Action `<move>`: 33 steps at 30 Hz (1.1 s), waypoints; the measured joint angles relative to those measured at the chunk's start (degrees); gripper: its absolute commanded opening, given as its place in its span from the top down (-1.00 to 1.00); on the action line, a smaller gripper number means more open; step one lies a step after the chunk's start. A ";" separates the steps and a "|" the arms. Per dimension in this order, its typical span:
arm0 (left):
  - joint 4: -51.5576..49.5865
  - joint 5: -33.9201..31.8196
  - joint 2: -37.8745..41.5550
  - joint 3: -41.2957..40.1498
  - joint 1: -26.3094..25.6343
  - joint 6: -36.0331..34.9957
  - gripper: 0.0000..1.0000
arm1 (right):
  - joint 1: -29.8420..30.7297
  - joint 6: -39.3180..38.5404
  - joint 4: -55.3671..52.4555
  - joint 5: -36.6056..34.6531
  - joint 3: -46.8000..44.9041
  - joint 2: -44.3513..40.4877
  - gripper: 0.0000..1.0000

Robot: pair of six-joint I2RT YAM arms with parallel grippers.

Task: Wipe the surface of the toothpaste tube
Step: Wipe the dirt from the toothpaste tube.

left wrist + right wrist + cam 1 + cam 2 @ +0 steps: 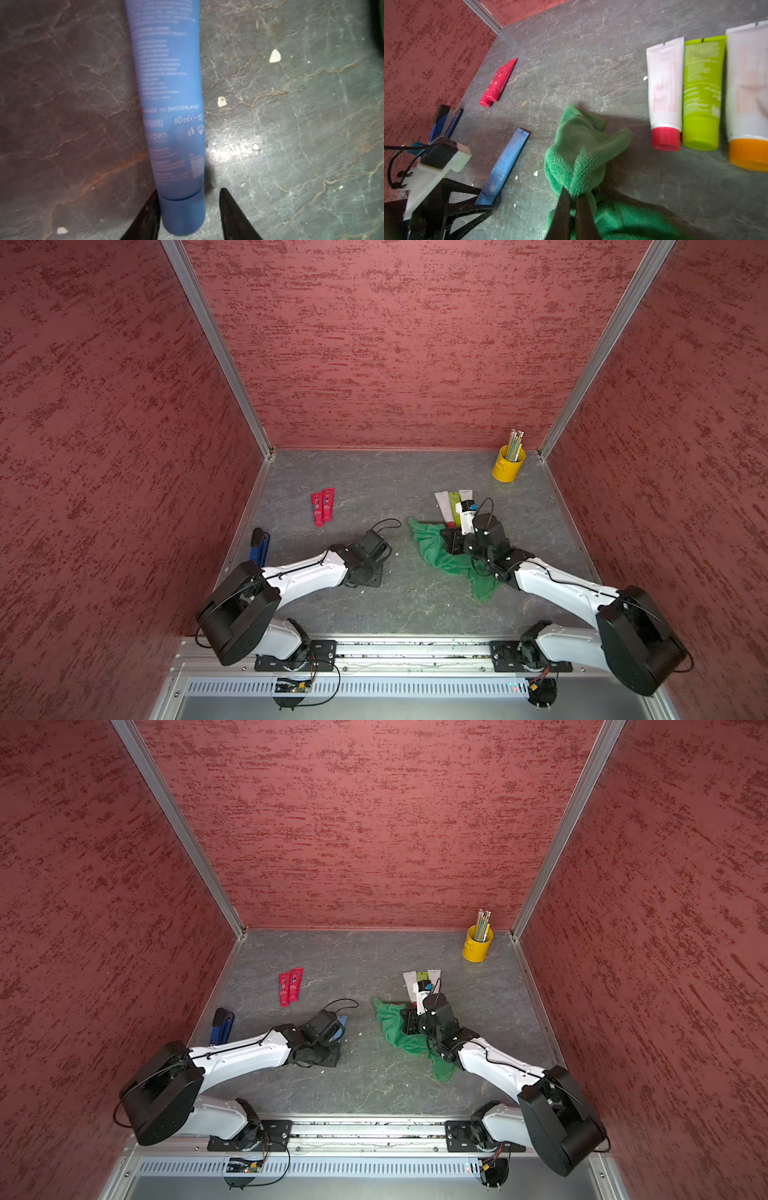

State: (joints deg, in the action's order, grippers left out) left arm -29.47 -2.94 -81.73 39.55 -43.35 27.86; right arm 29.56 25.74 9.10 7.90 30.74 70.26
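Observation:
A blue toothpaste tube (170,104) lies flat on the grey stone surface, its cap end toward my left gripper (189,191). The left gripper is open and straddles the cap: one finger rests against the cap's side and the other stands a small gap away. In the right wrist view the same tube (506,164) lies to one side of a green cloth (583,149). My right gripper (573,196) is shut on a bunched fold of that cloth. In a top view the cloth (436,547) trails under the right arm, and only the tube's crimped end (341,1019) shows.
Two red tubes (322,508) lie side by side at the back left. A white red-capped tube (664,93), a lime tube (703,93) and a white orange-capped tube (747,93) lie beyond the cloth. A yellow pencil cup (508,464) stands back right. White crumbs (274,56) dot the surface.

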 measured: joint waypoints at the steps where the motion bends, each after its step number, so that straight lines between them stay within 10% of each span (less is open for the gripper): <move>1: 0.02 -0.04 -0.24 0.11 -0.02 -0.13 0.34 | -0.24 0.15 0.13 -0.28 -0.35 -1.01 1.00; 18: 1.62 0.33 -2.49 5.25 -12.52 -10.10 0.58 | -2.69 0.33 0.98 -1.16 -2.49 -7.52 1.00; 27: 2.54 1.14 -2.69 5.25 -13.31 -13.33 0.06 | -2.78 0.35 5.62 6.38 -2.51 -1.51 1.00; 33: 3.04 -0.20 -2.69 4.13 -14.29 -13.16 0.06 | -2.78 0.46 7.30 13.22 -2.05 4.96 1.00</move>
State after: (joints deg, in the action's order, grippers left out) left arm -26.44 -3.14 -84.42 43.68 -57.65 14.70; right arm 26.79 26.20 16.40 21.12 28.69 75.22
